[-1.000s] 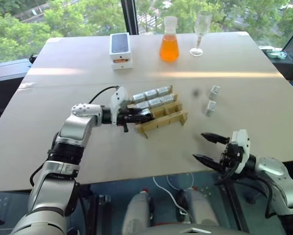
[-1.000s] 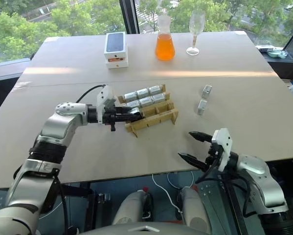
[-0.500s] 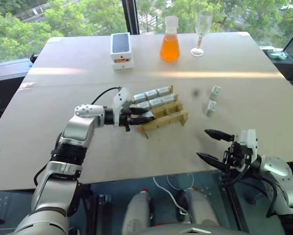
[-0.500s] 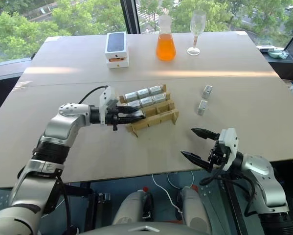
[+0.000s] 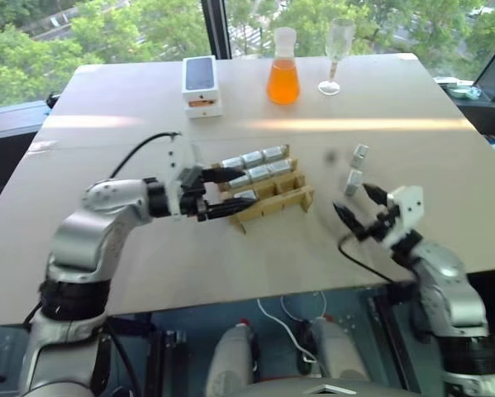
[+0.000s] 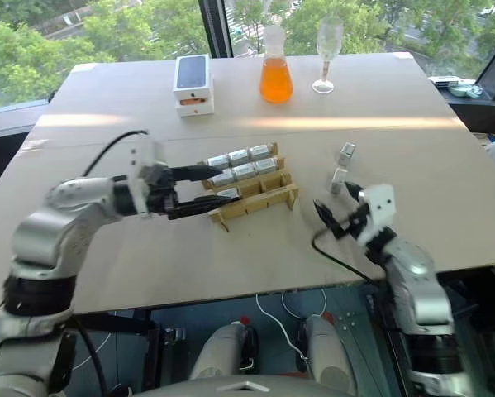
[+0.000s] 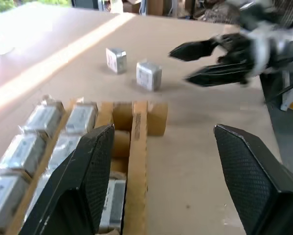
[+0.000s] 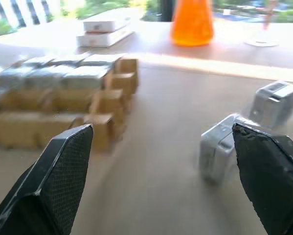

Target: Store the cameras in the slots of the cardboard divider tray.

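Left gripper (image 5: 218, 192) spread wide and empty at nine o'clock of the tray (image 5: 268, 192), seven cameras (image 5: 254, 169) already slotted. At three o'clock on the counter (image 5: 255, 248), two loose cameras (image 5: 354, 169); right gripper (image 5: 354, 207) wide, empty, just beside them. Best approached squarely, closing on the nearer camera's flat sides.

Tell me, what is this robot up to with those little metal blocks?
It is packing small silver cameras into a cardboard divider tray. Seven cameras sit in the tray's slots already. The left hand hangs open beside the tray, with nothing in it. Two loose cameras lie on the table to the right, and the right hand, open wide, points at them without touching either.
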`<state>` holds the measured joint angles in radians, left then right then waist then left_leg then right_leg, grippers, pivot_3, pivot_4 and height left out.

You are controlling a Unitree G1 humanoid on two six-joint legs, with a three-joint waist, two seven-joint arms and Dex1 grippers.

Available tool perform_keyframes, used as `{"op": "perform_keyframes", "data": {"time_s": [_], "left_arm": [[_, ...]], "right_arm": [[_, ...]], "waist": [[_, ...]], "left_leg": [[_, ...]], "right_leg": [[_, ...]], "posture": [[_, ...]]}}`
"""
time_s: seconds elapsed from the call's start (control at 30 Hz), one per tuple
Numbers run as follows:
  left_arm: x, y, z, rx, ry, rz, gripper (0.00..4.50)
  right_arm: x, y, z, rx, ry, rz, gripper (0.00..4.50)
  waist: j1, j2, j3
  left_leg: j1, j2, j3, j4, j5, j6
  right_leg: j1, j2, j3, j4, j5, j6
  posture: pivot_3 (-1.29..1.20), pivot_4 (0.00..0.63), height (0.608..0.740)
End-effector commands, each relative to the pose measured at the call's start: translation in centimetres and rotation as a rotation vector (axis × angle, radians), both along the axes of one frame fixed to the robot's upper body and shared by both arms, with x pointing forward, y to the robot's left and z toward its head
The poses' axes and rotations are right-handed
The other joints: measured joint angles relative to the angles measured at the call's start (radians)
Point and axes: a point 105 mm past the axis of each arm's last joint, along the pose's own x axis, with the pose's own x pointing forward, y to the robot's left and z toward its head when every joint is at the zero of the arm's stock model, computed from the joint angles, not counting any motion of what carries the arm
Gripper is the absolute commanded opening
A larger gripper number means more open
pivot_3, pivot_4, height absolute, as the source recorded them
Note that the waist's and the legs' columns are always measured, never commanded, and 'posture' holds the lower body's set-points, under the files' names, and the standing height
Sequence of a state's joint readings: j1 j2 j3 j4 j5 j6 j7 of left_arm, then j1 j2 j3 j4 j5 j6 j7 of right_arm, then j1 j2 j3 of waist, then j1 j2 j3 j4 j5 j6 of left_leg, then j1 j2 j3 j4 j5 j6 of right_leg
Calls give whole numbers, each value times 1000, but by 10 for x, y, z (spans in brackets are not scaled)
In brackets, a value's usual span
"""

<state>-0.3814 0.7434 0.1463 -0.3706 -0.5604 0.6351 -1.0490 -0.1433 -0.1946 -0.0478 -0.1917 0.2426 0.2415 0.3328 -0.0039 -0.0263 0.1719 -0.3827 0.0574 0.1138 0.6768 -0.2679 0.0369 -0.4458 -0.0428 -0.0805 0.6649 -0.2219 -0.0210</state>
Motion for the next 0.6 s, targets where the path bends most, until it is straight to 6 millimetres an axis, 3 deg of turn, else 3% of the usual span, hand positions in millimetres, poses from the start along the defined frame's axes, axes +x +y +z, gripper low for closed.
{"op": "perform_keyframes", "data": {"time_s": [0.03,0.17,0.4,0.5,0.6], "left_arm": [[-8,0,12,-6,-44,21,3313],[-17,-1,11,15,-31,1,3313],[-18,0,12,30,-27,0,3313],[-17,-1,12,28,-29,3,3396],[-17,0,12,23,-28,7,3396]], "right_arm": [[13,-8,2,10,19,-177,4500],[26,-8,-5,47,58,-304,4500],[33,0,-11,93,113,-309,4500],[35,-4,-9,98,104,-326,3720],[36,-6,-7,80,86,-325,2187]], "waist": [[2,0,0],[-2,-1,0],[-9,0,0],[-10,0,0],[-10,0,0]], "left_leg": [[0,-1,0,0,0,0],[-1,-2,0,0,0,0],[-1,-1,0,-1,0,0],[-1,-1,0,-1,0,0],[-1,-1,0,-1,0,0]], "right_leg": [[0,-1,0,0,0,0],[0,-2,0,-1,0,-1],[0,0,0,-1,1,-2],[0,0,0,-1,1,-2],[0,0,0,-2,1,-2]], "posture": [[0,150,740],[0,150,740],[0,150,740],[0,150,740],[0,150,740]]}}
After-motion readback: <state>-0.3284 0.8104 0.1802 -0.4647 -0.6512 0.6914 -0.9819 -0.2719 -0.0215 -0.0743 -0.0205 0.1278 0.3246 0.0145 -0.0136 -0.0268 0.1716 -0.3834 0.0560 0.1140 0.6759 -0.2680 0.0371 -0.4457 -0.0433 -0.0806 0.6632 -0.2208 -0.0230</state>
